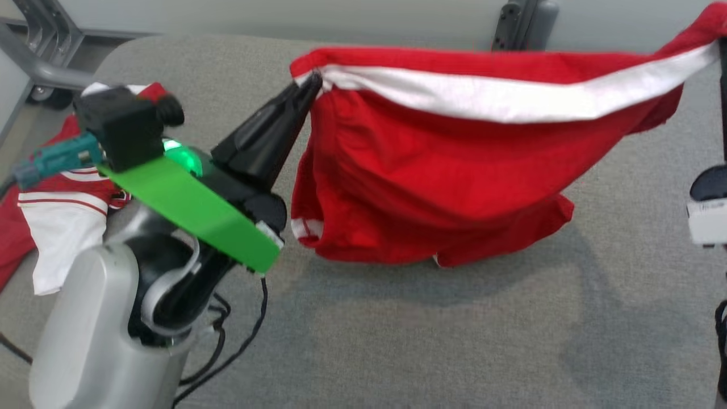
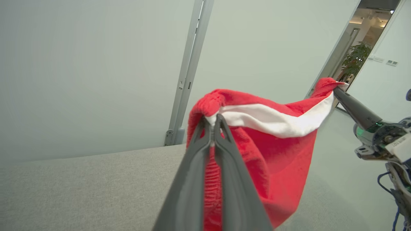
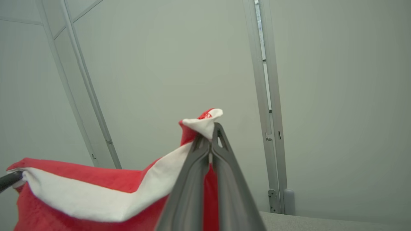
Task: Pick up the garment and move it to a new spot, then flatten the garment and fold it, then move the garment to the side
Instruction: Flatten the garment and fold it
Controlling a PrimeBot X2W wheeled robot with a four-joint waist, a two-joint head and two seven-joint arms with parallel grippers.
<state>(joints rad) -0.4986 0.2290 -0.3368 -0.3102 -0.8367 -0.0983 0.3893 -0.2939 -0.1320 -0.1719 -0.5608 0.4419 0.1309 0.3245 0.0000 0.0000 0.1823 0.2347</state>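
Note:
A red garment (image 1: pixel 431 170) with a white band along its top edge hangs stretched between my two grippers above the grey table (image 1: pixel 454 341). Its lower hem hangs clear of the tabletop. My left gripper (image 1: pixel 314 81) is shut on the garment's left top corner, seen close up in the left wrist view (image 2: pixel 212 120). At the picture's right edge my right gripper (image 1: pixel 721 45) is shut on the other top corner (image 3: pixel 212 131). The cloth sags a little between them (image 2: pixel 282 160). The left gripper's tip (image 3: pixel 14 179) also shows in the right wrist view, and the right gripper (image 2: pixel 336 90) in the left wrist view.
A heap of other red and white clothes (image 1: pixel 57 193) lies on the table's left end, behind my left arm. A grey metal frame on wheels (image 1: pixel 34 62) stands beyond the table's far left corner. A dark upright post (image 1: pixel 519 23) and a pale wall back the table.

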